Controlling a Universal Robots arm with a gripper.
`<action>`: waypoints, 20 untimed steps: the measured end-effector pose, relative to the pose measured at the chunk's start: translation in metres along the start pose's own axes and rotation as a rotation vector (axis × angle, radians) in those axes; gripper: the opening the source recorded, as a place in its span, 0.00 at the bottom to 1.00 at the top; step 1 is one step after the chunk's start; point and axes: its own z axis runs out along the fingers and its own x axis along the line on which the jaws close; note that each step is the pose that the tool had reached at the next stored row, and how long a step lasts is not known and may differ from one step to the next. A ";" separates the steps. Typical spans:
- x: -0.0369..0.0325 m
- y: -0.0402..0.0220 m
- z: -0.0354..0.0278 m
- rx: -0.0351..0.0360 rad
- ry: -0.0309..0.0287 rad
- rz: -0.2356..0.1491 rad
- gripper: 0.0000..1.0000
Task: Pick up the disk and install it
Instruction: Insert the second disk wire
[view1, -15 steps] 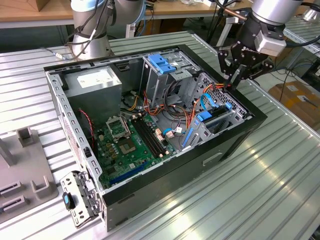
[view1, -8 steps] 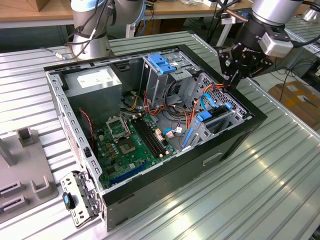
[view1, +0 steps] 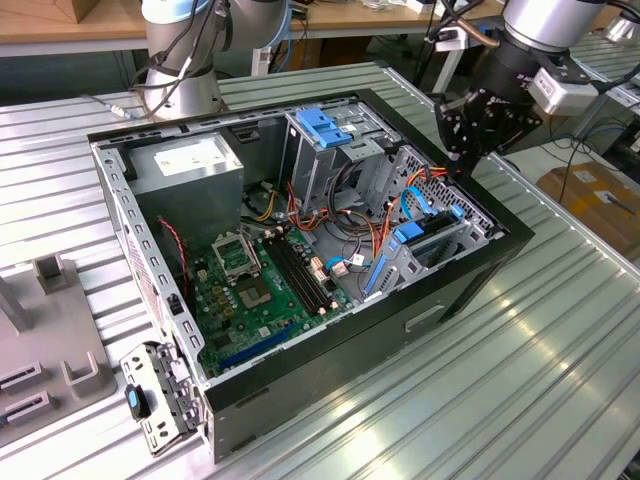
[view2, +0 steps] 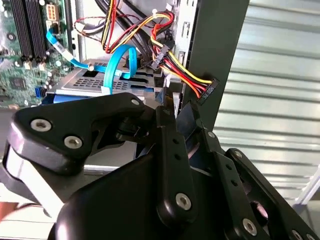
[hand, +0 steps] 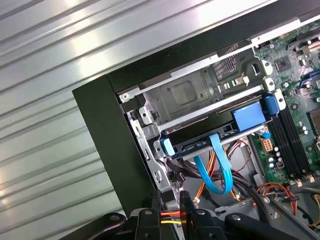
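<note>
1. An open computer case (view1: 470, 285) lies on its side on a ribbed metal table (view1: 540, 380), its board (view1: 265, 295) facing up.
2. The gripper (view1: 458, 160) hangs above the case's edge on the exterior view's right, over a tangle of orange and blue cables (view1: 415, 195).
3. In the first wrist view the fingertips (hand: 152, 210) stand close together, with red, yellow and black wires (hand: 170, 218) running between them; whether they pinch the wires I cannot tell.
4. The disk (hand: 200, 145) sits in the drive bay by the case's front wall, apart from the gripper, its blue rail ends (hand: 167, 147) showing at the bay's mouth.
5. A looped blue ribbon cable (hand: 217, 172) hangs from the disk's end.
6. In the second wrist view the same blue cable (view2: 117, 67) arches over the bay, beside a black power plug (view2: 207, 92) on coloured wires.
7. A grey power box (view1: 190, 165) fills the case's far corner.
</note>
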 end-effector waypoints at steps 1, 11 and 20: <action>0.0000 0.0000 0.0000 0.0000 0.0000 0.000 0.29; 0.0078 -0.0031 0.0005 -0.0001 0.0001 0.002 0.29; 0.0163 -0.0065 0.0012 0.0031 -0.0003 0.031 0.29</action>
